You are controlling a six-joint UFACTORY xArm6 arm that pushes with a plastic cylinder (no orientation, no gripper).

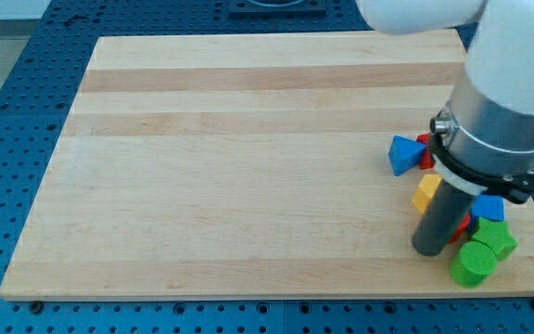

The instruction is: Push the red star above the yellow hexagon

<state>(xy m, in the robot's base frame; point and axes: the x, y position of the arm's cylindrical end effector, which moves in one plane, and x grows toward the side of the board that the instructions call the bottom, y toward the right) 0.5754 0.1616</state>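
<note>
No brand, label or writing can be read anywhere. The pale wooden board (248,158) lies on a blue perforated table (7,139), and its left and middle are bare planks, so open room spreads from the left edge far across. All the blocks crowd the lower right corner. A blue triangular block (401,154) comes first, touching a red block (425,151), perhaps the star, mostly hidden by the arm (503,102). Below sits the yellow hexagon (425,192). My tip (429,250) stands just beneath it, with no claw to report. Right of it lie a blue block (490,208), a red sliver (463,227), a green block (499,238) and a green cylinder (473,264) near the bottom edge.
</note>
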